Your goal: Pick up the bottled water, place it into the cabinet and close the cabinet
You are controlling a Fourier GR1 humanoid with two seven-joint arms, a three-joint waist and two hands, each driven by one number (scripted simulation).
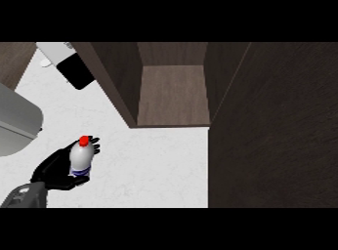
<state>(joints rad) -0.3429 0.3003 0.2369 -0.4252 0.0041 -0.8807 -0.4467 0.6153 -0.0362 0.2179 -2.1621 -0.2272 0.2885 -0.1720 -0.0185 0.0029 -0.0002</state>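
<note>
Bottled water [81,157] is seen standing at the open left hand [58,172], not yet gripped, low at the left of the head view, on the white table [150,161]. The black fingers are stretched out behind the bottle, its blue-banded label, white body and red cap left showing. The bottle stands close to upright, cap pointing away from the grey forearm. The cabinet [173,95] is found up and to the right, well apart from the bottle, its dark wood compartment open toward the hand. A large dark door panel [280,132] is seen along the right side of the view. A grey rounded appliance [6,122] is seen at the left edge, near the hand but not touching it. The right hand is not shown anywhere.
</note>
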